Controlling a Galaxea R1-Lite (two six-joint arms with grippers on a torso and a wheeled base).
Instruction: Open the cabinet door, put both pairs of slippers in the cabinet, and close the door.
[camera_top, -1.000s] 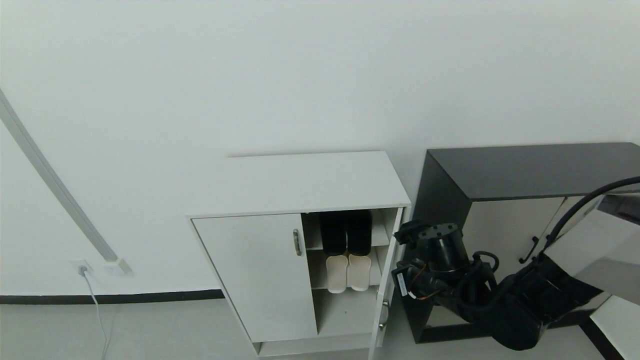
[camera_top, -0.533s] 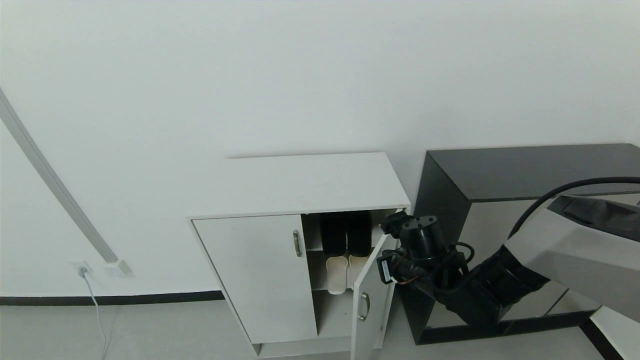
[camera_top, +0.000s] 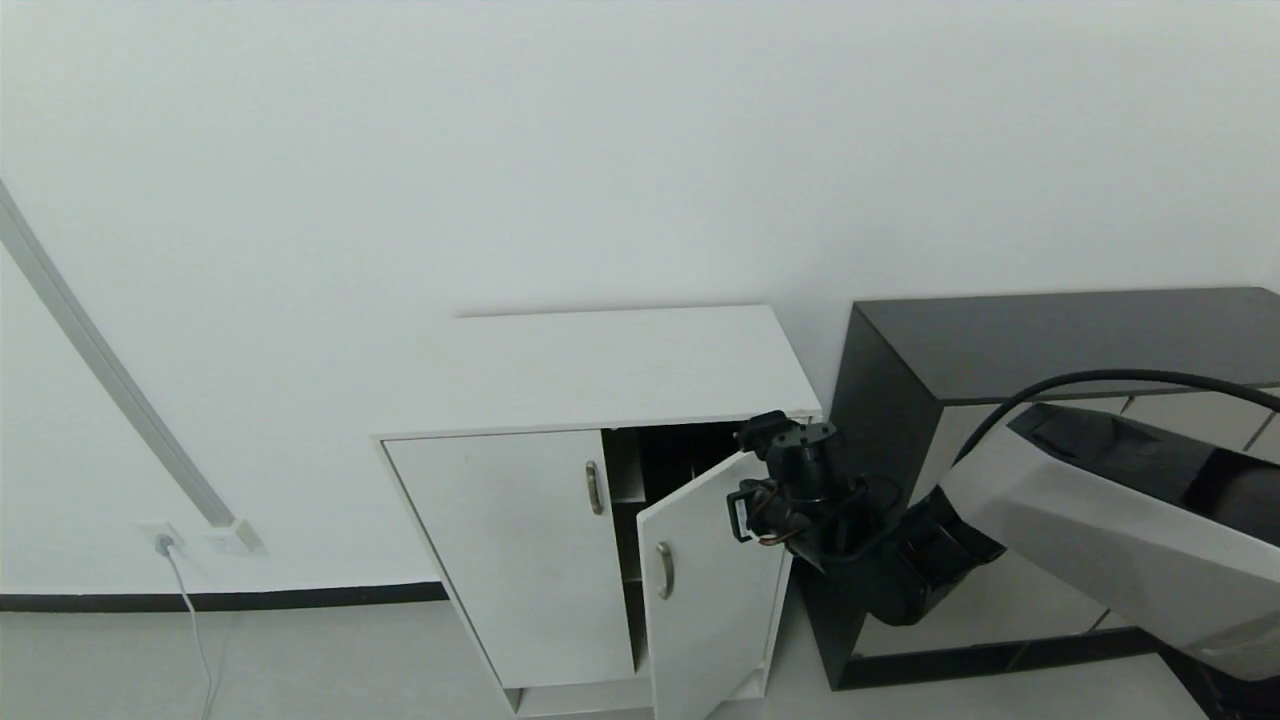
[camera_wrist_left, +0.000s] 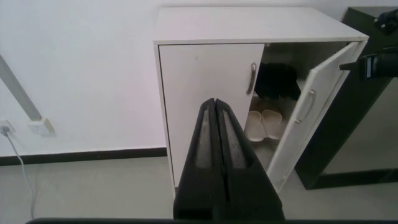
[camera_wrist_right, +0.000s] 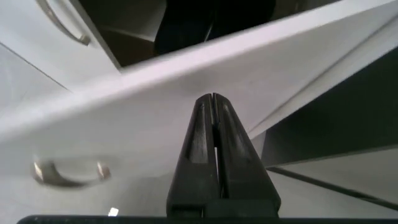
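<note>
White two-door wooden cabinet (camera_top: 600, 365): stands against the far wall, left door (camera_top: 500, 545) closed, right door (camera_top: 712, 585) ajar, swung partway towards the opening. Pair of black slippers (camera_wrist_left: 277, 79): on the upper shelf behind the right door. Pair of cream slippers (camera_wrist_left: 263, 124): side by side on the shelf below. Right gripper (camera_wrist_right: 213, 109): fingers pressed together, holding nothing, tip at the outer face of the right door near its top edge; whether it touches cannot be told; the door's curved metal handle (camera_wrist_right: 67, 172) lies lower on that face. Left gripper (camera_wrist_left: 214, 111): fingers together, empty, held well back from the cabinet, in front of the closed left door. Black cabinet (camera_top: 1050, 340): just right of the white one. Wall socket with white cable (camera_top: 164, 541): far left, low on the wall.
</note>
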